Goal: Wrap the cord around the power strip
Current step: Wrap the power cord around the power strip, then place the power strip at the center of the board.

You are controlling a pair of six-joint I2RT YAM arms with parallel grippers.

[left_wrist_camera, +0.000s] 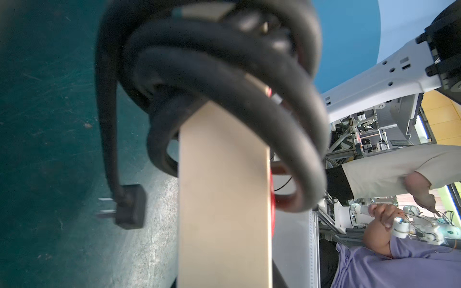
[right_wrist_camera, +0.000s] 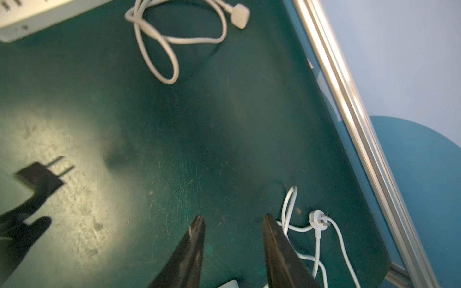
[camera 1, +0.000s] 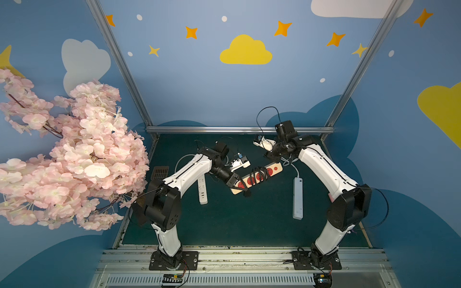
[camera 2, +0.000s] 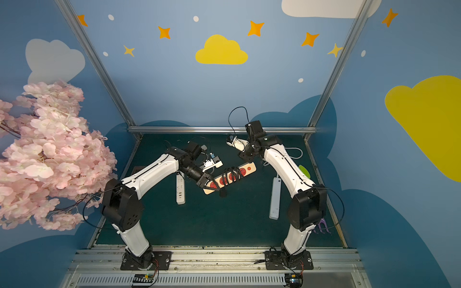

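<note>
With your left gripper [camera 1: 238, 184] clamping the power strip [camera 1: 274, 169] and your right gripper [right_wrist_camera: 233, 222] parted and empty, the free-hanging plug [left_wrist_camera: 131, 207] could unwind the cord [camera 1: 259, 172]

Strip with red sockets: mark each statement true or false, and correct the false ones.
1. The black cord is coiled around the strip. True.
2. The right gripper grips the plug. False: it is open and empty; the plug hangs loose.
3. The left gripper holds the strip by one end. True.
4. No other strip is in sight. False: a white strip and a blue strip lie on the table.
</note>
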